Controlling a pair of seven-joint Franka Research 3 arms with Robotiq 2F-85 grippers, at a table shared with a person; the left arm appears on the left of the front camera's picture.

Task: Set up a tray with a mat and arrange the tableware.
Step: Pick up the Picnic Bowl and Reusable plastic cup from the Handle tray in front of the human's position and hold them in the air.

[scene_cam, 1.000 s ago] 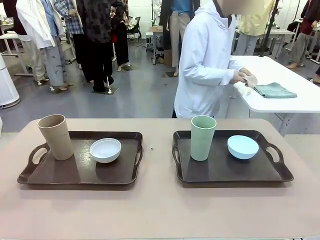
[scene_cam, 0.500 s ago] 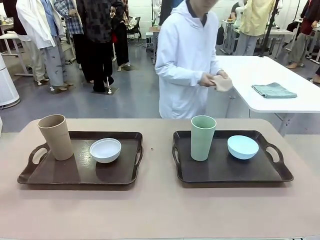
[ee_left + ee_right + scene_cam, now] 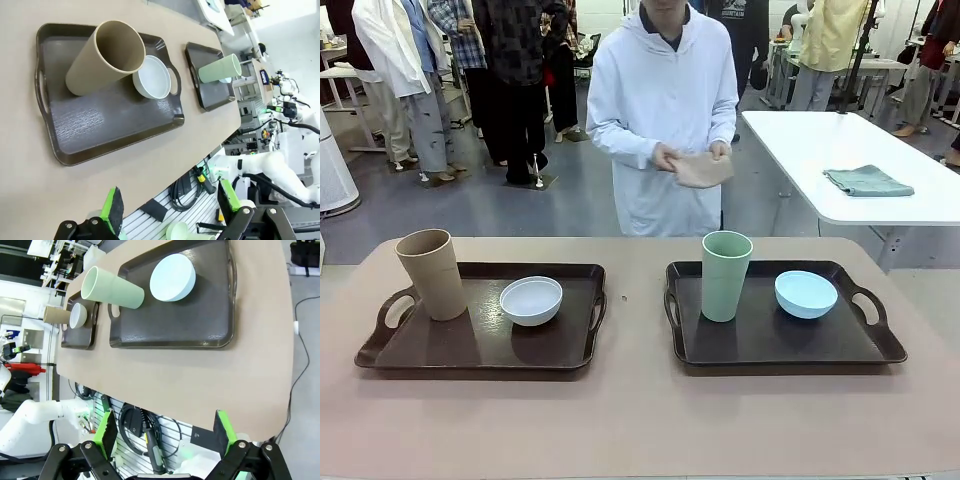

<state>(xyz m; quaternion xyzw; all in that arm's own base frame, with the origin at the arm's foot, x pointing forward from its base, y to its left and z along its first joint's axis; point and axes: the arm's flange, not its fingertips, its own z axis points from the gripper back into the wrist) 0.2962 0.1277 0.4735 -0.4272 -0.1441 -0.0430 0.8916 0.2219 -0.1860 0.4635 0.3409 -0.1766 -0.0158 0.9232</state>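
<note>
Hanging off the desk's (image 3: 640, 420) near edge, both your jaws gape empty, likely awaiting the mat (image 3: 705, 170) in the person's hands (image 3: 667, 157) beyond the far edge. Tan cup (image 3: 430, 272), white bowl (image 3: 531, 300) sit toward the left edge, green cup (image 3: 725, 275), blue bowl (image 3: 806, 294) toward the right, each pair on a bare tray (image 3: 470, 350).

Two trays on the tabletop (image 3: 640, 420)
On left dark tray (image 3: 470, 345), tall tan cup (image 3: 432, 273) left of white bowl (image 3: 531, 300); on right dark tray (image 3: 770, 345), pale green cup (image 3: 725, 276) left of light blue bowl (image 3: 806, 294).

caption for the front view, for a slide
Tan cup and white bowl on left tray, green cup and blue bowl on right tray; person holds folded mat.
</note>
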